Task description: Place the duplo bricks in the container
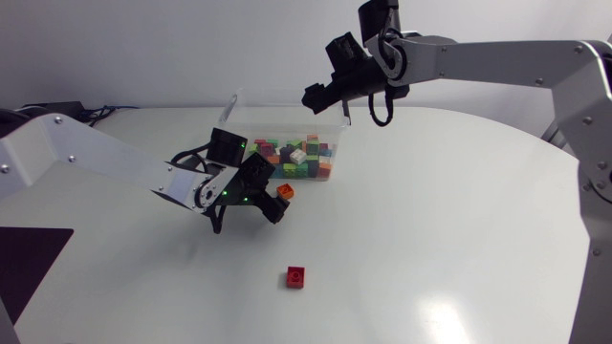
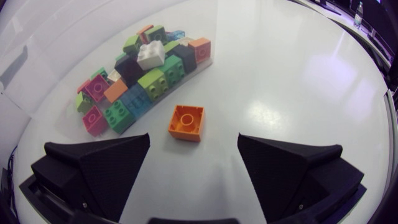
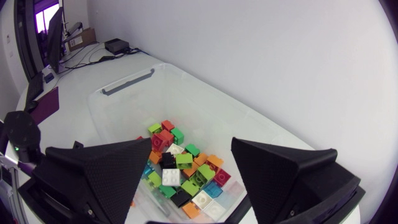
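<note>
Lying upside down on the glossy white worktop [image 1: 449, 220], a small square orange brick [image 2: 186, 122] sits between the spread matte wedge fingers of the left pincer [image 2: 193, 148], touching neither. It is just beside the wall of the clear plastic container [image 3: 205, 102]. Inside, a heap of shiny multicoloured bricks [image 3: 180, 171] fills one end. The right pincer [image 3: 191, 149] hangs spread above the container's open rim. A red brick [image 1: 296, 276] lies alone on open worktop, well apart from the others.
</note>
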Available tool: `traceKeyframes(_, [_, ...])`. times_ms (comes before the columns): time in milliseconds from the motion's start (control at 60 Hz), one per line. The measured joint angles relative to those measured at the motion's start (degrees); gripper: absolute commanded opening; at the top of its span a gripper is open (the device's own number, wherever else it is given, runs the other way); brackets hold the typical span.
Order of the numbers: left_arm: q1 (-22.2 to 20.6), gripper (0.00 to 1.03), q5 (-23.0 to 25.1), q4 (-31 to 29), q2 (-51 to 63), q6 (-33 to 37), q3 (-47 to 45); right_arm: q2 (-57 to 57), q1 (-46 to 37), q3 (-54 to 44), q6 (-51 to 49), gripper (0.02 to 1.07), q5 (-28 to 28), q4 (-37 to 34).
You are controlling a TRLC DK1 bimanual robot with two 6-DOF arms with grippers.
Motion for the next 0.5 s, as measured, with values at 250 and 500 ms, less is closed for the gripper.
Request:
traceKeyframes(250, [3.0,0.98,1.4,2.7,3.7,0.0,1.5,-14.7,-0.5,-17.0,0.0,1.04,-2.8,3.5])
traceKeyframes(500, [5.9,0.98,6.9,3.6,7.9,0.0,4.0,-29.8,-2.1,-33.6,-0.2,1.04,-6.8,4.1])
